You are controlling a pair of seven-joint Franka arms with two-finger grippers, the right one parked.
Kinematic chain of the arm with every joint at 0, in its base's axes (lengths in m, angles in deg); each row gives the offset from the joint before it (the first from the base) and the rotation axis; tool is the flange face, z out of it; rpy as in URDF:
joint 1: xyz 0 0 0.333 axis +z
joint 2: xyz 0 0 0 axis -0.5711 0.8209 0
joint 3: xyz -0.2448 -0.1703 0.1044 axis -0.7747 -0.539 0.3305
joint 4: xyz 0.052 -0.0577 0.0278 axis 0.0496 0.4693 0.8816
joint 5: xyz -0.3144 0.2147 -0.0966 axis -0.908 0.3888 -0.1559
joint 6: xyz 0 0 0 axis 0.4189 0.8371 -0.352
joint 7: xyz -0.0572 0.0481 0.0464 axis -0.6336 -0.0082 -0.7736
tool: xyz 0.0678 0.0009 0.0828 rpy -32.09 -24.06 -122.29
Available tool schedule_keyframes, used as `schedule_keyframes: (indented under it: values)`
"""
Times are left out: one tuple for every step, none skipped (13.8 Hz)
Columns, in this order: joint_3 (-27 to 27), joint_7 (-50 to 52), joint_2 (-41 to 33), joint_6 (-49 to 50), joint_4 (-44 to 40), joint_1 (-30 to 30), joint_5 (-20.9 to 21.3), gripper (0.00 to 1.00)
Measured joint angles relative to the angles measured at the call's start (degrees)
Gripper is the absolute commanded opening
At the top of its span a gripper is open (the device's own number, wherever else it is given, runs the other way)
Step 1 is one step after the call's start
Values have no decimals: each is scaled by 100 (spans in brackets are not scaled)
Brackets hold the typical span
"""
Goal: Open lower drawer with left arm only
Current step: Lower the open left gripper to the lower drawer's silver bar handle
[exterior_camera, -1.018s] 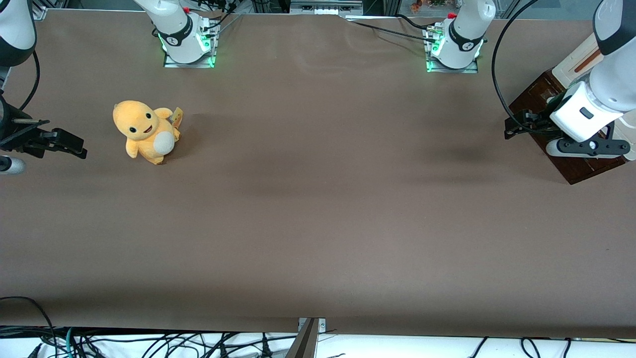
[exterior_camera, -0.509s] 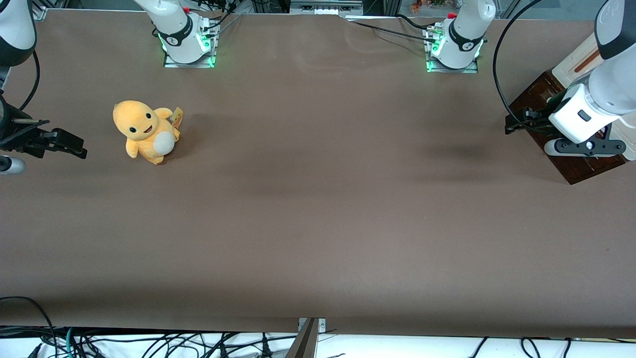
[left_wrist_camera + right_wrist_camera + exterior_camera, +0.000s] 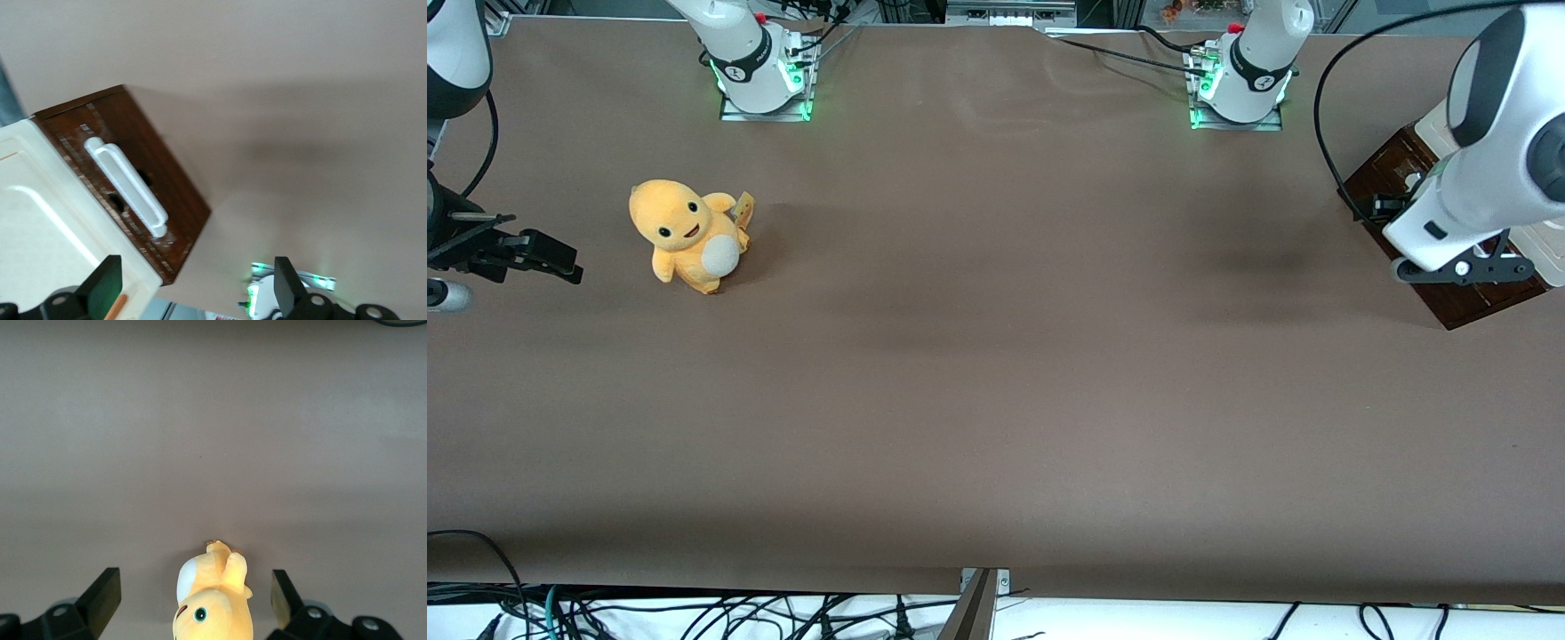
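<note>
The drawer [image 3: 1449, 293] is seen at the working arm's end of the table [image 3: 996, 373], as a dark-brown wooden front with a white bar handle [image 3: 127, 187] fixed across it. In the wrist view the dark front projects a little from the cream-white cabinet panel [image 3: 47, 240] set against it. The left arm [image 3: 1485, 169] is bent over this corner, so that most of the drawer is covered in the front view. The gripper [image 3: 193, 287] is held above the table close by the drawer front, with its fingers [image 3: 103, 287] spread wide apart and nothing between them; the handle is not touched by them. Well apart, toward the parked arm's end, an orange plush toy [image 3: 685, 236] is seated upright on the brown table cover. Cables [image 3: 694, 613] are heaped along the table edge nearest the front camera.
</note>
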Motion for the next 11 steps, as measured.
schedule_keyframes:
  values:
    - [-18,229,136,2,6,1,274,100]
    - [-66,535,298,6,14,-8,575,100]
    - [-131,873,473,19,39,-43,904,100]
    - [-173,1155,639,34,104,-112,1234,100]
    - [-193,1363,807,49,223,-189,1573,100]
    - [-201,1572,965,70,379,-254,1889,100]
    - [-201,1887,1111,91,577,-306,2159,100]
    - [-204,2299,1228,126,813,-341,2350,100]
    - [-206,2728,1301,162,1088,-366,2482,100]
    - [-206,3086,1337,218,1372,-384,2566,100]
    - [-206,3382,1365,283,1641,-393,2601,100]
